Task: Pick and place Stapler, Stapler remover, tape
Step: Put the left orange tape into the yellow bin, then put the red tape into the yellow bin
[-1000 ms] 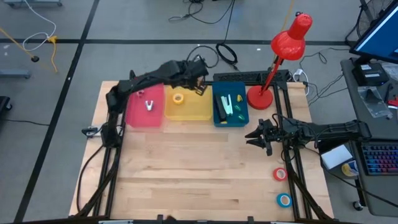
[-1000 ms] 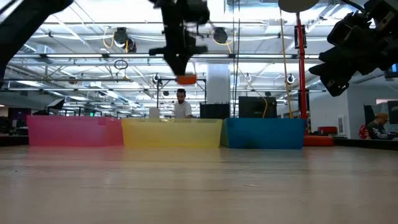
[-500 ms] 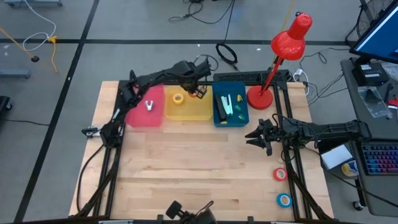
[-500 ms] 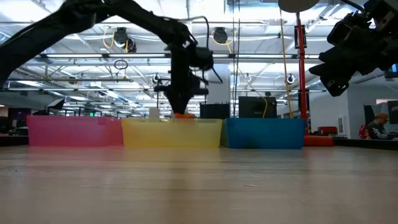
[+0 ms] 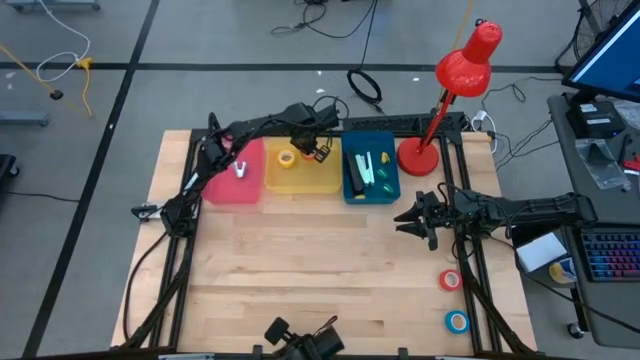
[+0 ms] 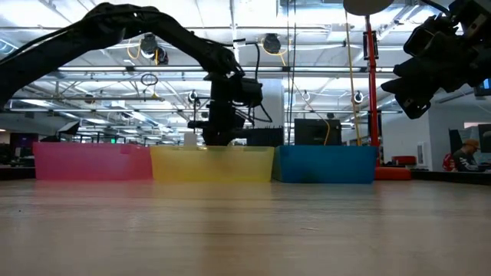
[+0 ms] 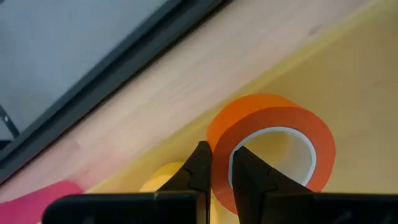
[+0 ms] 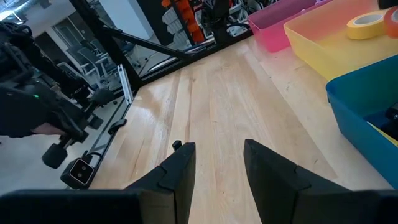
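Observation:
My left gripper reaches down into the far right part of the yellow bin, shut on an orange tape roll. A yellow tape roll lies flat on that bin's floor. The stapler remover lies in the pink bin. Staplers lie in the blue bin. A red tape roll and a blue tape roll lie flat on the table near its right edge. My right gripper hovers open at the right, over bare wood. My left gripper pinches the wall of the orange roll, with one finger inside the ring and the other finger outside it. The fingers come from above, pointing steeply down. The roll is held flat inside the yellow bin; whether it touches the floor I cannot tell.
A red desk lamp stands on the table just right of the blue bin. The three bins sit in a row along the far edge. A dark camera mount sits at the near edge. Bare wood lies in the middle of the table.
My left gripper has sunk from well above the yellow bin down behind its rim, tipping more steeply downward and keeping its hold on the orange roll. The roll now sits inside the bin, hidden by the bin's wall in the low view.

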Robot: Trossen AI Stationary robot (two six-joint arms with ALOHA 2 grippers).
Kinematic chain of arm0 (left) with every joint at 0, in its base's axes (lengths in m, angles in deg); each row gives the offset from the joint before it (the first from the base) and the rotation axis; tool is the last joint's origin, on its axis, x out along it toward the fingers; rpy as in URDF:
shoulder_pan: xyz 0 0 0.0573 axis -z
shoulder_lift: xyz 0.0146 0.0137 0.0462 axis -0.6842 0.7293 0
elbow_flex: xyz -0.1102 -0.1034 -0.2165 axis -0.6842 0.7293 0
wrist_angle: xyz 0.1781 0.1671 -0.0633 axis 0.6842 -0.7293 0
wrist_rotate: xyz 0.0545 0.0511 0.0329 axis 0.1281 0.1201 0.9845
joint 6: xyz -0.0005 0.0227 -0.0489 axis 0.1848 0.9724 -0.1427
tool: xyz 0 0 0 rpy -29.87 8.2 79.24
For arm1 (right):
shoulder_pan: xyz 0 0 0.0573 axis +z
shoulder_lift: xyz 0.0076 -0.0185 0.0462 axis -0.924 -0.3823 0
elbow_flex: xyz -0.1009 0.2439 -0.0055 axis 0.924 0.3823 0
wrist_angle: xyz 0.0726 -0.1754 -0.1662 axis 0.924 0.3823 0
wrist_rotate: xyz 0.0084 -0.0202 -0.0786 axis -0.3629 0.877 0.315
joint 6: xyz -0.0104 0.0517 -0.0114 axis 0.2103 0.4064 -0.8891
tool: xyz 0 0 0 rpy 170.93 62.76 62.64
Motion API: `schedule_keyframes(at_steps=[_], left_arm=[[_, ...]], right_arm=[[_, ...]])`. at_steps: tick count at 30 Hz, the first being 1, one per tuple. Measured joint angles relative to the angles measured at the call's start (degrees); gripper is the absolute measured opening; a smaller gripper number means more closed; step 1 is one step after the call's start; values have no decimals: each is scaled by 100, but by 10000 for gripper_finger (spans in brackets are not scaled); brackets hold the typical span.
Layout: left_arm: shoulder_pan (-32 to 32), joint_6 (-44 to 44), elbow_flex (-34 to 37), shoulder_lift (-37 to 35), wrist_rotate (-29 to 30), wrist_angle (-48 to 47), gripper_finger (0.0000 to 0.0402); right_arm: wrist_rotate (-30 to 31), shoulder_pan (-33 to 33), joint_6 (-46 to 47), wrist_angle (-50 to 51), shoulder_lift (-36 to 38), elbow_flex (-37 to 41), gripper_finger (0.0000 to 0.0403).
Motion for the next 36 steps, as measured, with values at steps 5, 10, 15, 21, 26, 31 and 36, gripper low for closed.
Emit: schedule_keyframes(at_steps=[5,10,15,21,26,31,36], left_arm=[[-82,-7,279,0,-198,67,33],[-71,-73,397,0,-137,159,47],[-71,-21,404,0,-153,171,103],[-62,20,404,-22,-243,153,147],[-62,37,404,-118,-253,86,173],[-62,50,404,-451,-309,78,190],[-51,-19,404,-1002,-399,80,205]], right_arm=[[-2,0,1,-2,2,0,128],[-4,0,2,-2,2,0,128],[-4,0,2,-2,2,0,128],[-4,0,2,-2,2,0,128],[-4,0,2,-2,2,0,128],[-4,0,2,-4,2,0,128],[-4,0,2,-4,2,0,128]])
